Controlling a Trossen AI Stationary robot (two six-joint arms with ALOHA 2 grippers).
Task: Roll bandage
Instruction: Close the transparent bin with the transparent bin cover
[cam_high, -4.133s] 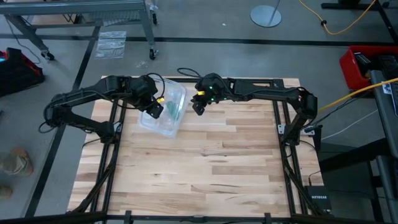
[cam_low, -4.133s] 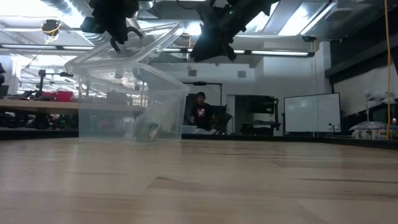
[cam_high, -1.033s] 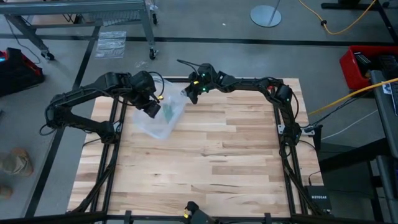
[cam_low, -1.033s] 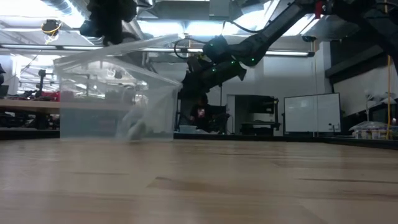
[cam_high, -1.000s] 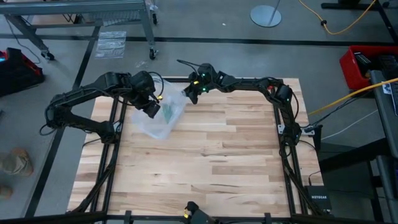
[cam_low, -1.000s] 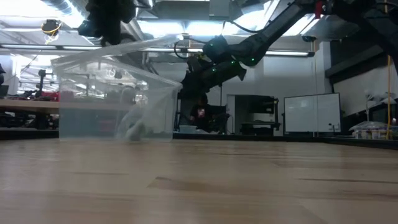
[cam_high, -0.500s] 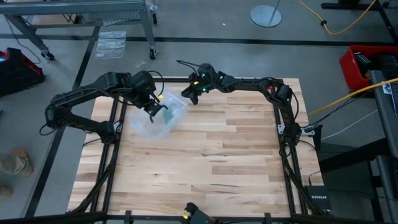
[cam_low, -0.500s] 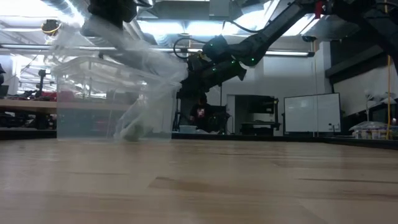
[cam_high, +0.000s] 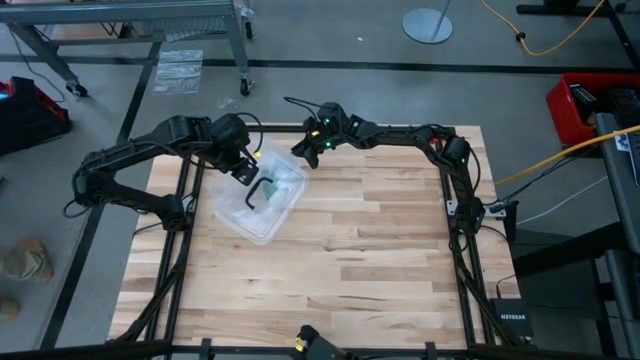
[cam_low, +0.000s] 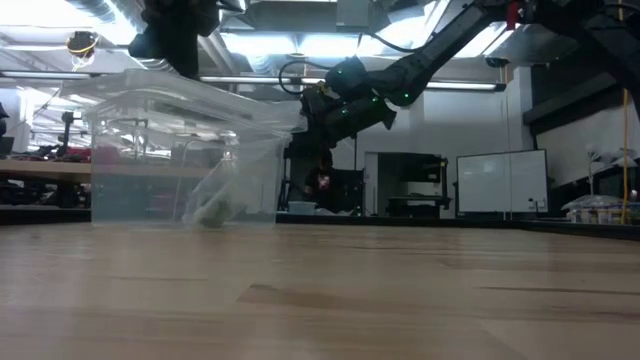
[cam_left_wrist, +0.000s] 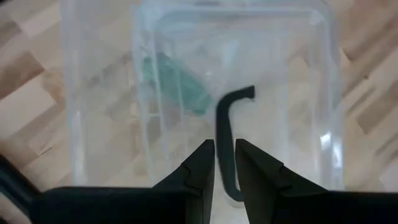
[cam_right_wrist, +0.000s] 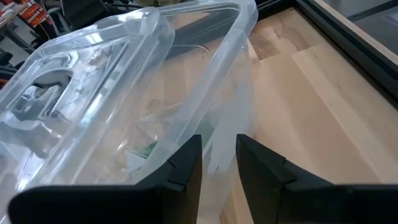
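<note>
Your bandage (cam_left_wrist: 176, 82) is still inside the clear box, its lid askew, at the far left of the table (cam_high: 380, 250). The left gripper (cam_left_wrist: 224, 163) hovers over the lid's dark handle (cam_left_wrist: 227, 140), fingers narrowly parted with nothing between them. The right gripper (cam_right_wrist: 219, 157) sits just off the box's far-right rim. If the left closes off-centre, the handle may slip and the light box could tip or skate away.

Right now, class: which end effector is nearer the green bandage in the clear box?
Left. The left end effector hangs right over the box beside the bandage; the right end effector sits off the box's far corner.
</note>
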